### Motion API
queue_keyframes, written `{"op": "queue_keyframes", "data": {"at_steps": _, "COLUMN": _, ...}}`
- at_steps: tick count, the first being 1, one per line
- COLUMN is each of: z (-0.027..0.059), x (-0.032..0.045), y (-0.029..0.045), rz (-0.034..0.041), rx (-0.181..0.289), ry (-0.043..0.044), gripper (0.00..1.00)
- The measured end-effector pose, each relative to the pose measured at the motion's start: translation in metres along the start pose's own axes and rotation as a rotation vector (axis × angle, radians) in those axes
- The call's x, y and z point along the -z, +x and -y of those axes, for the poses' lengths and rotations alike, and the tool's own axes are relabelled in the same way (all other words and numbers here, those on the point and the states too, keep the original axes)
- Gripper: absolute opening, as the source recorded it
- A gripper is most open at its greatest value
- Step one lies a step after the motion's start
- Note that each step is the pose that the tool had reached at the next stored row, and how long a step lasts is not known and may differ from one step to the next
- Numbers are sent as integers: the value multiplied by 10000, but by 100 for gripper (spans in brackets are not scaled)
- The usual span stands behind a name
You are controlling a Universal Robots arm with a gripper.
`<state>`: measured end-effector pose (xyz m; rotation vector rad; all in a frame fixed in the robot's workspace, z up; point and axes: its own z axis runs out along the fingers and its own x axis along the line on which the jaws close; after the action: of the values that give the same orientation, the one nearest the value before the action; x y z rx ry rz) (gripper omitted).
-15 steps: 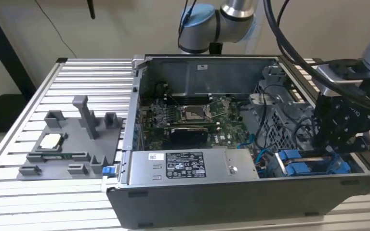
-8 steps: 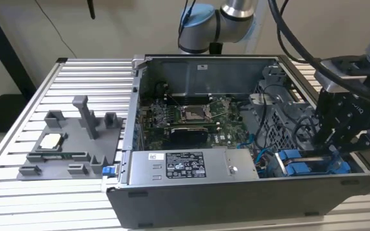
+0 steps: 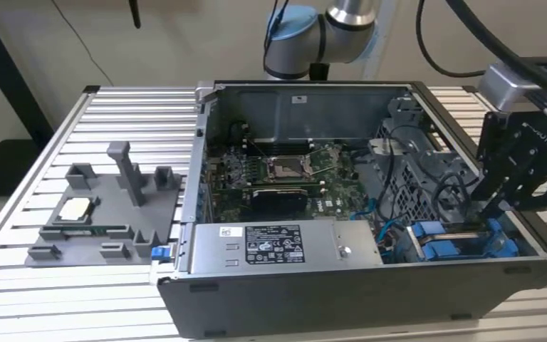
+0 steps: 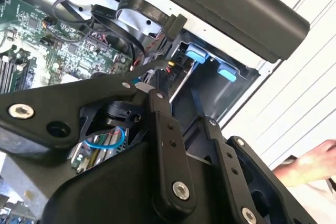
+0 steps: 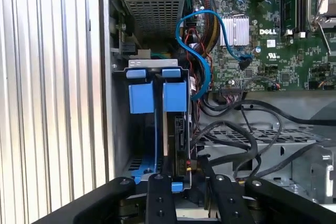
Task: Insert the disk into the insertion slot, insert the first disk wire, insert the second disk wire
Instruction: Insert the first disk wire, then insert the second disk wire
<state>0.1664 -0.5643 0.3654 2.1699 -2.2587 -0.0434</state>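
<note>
- black gripper [image 3: 490,203] is hanging down inside the open dark metal computer case [image 3: 330,303] (can't tell if it's clamping anything)
- silver-grey disk in bright blue plastic carrier [image 5: 175,96] is sitting in the corner bay, right at the gripper

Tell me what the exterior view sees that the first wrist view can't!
The exterior view adds the grey parts tray on the slatted table and the arm's base. The first wrist view adds the silver heatsink and the power supply's mesh vent. Both show the blue disk carriers and the green motherboard.
</note>
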Motion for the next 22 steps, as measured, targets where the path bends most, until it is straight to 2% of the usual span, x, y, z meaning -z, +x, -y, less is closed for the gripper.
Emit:
{"op": "queue_keyframes", "data": {"at_steps": 3, "z": -2, "x": 73, "y": -1, "rz": -1, "rx": 1, "ry": -12, "gripper": 33}}
{"op": "queue_keyframes", "data": {"at_steps": 5, "z": -2, "x": 92, "y": -1, "rz": 1, "rx": 0, "ry": -15, "gripper": 33}}
{"op": "queue_keyframes", "data": {"at_steps": 15, "z": 13, "x": 98, "y": -2, "rz": -4, "rx": 0, "ry": -15, "gripper": 33}}
{"op": "queue_keyframes", "data": {"at_steps": 22, "z": 113, "x": 99, "y": -6, "rz": -2, "rx": -1, "ry": -52, "gripper": 33}}
